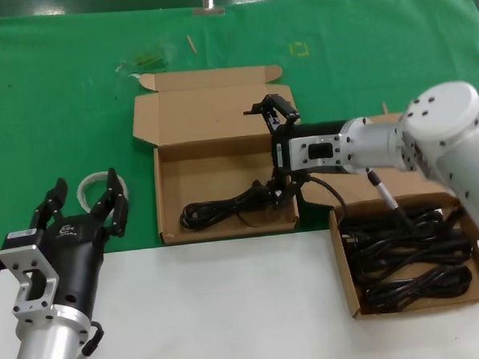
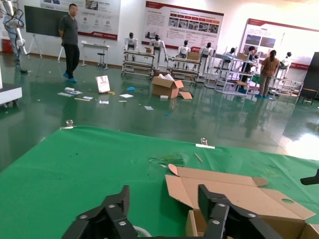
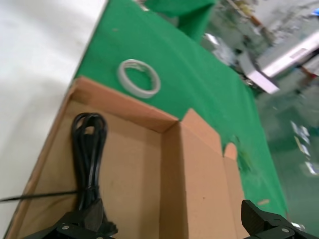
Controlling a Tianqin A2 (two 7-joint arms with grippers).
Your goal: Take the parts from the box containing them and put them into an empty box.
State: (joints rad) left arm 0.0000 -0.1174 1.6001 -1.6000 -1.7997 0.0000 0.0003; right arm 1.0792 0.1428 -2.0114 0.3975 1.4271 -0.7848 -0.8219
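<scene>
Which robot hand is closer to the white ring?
The left. The left gripper hovers right beside the white ring, its fingers spread open. The right gripper is far off, open over the middle box where one black power cord lies.

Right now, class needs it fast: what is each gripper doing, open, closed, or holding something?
Left gripper: open, holding nothing, raised beside the white ring.
Right gripper: open over the left box, its lower finger at a cord it is not clamping.

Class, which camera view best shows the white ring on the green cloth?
The right wrist view: the white ring lies whole and unobstructed. In the head view the left gripper partly hides it; the left wrist view shows only a sliver.
</scene>
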